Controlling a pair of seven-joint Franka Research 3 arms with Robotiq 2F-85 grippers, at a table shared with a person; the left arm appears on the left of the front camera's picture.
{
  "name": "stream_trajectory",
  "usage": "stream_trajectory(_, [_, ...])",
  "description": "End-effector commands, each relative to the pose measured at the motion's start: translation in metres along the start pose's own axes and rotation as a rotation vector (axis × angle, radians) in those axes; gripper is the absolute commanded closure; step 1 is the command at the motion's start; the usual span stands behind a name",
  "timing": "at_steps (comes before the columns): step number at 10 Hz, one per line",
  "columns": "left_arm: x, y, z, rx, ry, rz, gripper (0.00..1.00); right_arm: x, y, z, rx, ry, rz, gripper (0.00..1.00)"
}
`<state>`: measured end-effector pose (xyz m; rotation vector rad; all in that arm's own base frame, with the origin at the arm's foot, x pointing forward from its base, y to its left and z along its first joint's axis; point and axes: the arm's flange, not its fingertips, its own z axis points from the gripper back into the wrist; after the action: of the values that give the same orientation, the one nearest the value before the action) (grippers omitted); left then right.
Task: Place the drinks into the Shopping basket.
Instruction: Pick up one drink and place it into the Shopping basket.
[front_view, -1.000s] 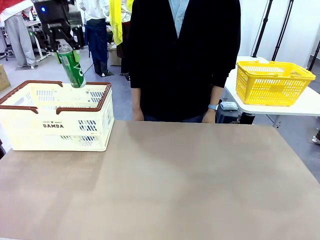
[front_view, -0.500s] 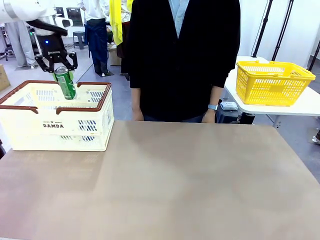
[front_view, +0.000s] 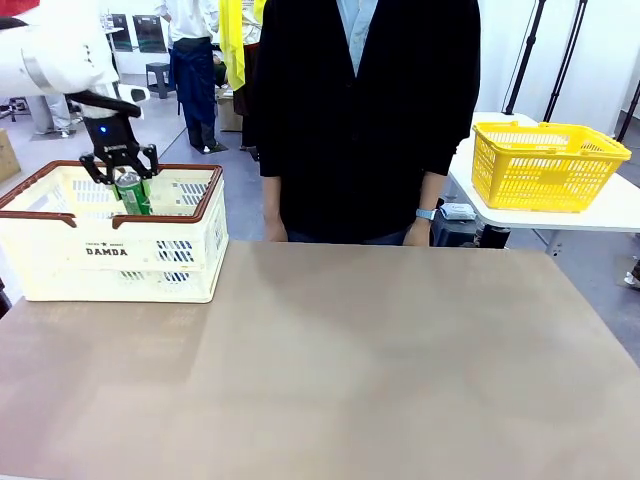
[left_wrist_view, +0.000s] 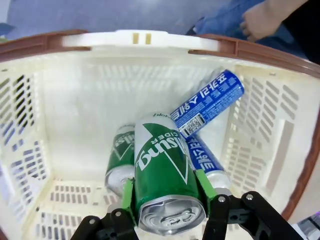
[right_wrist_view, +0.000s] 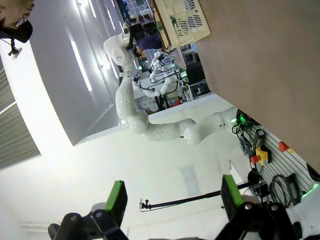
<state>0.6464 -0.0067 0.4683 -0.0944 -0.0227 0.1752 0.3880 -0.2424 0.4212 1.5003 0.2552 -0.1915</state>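
The left gripper (left_wrist_view: 167, 220) is clamped on a green can (left_wrist_view: 165, 185), silver top toward the wrist, with the can's lower part inside the Shopping basket (front_view: 110, 265) at the table's left. Beneath it lie a second green can (left_wrist_view: 119, 160) and two blue cans (left_wrist_view: 207, 102); the held can appears close to them, though contact cannot be judged. Lower it slowly, steer toward the bare floor (left_wrist_view: 85, 145) beside the pile, and release only once it rests. The right gripper (right_wrist_view: 170, 200) has its fingers spread wide, holding nothing.
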Motion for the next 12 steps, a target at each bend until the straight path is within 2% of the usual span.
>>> stream_trajectory(1, [-0.003, 0.001, -0.001, -0.049, -0.008, -0.033, 1.00, 0.001, 0.006, 0.001, 0.005, -0.008, -0.014, 0.00])
stream_trajectory(8, [0.009, -0.014, -0.035, 0.004, 0.109, -0.087, 1.00, 0.001, 0.006, 0.001, 0.005, -0.008, -0.014, 0.00])
stream_trajectory(9, [0.010, -0.014, -0.038, 0.007, 0.114, -0.087, 0.95, 0.001, 0.006, 0.001, 0.005, -0.008, -0.014, 0.00])
stream_trajectory(10, [0.011, -0.014, -0.040, 0.011, 0.115, -0.087, 0.41, 0.001, 0.006, 0.001, 0.005, -0.008, -0.014, 0.00])
stream_trajectory(11, [0.012, -0.014, -0.040, 0.018, 0.117, -0.077, 0.00, 0.001, 0.006, 0.001, 0.005, -0.008, -0.014, 0.00])
stream_trajectory(12, [0.012, -0.014, -0.039, 0.020, 0.114, -0.070, 0.00, 0.001, 0.006, 0.001, 0.005, -0.008, -0.014, 0.00])
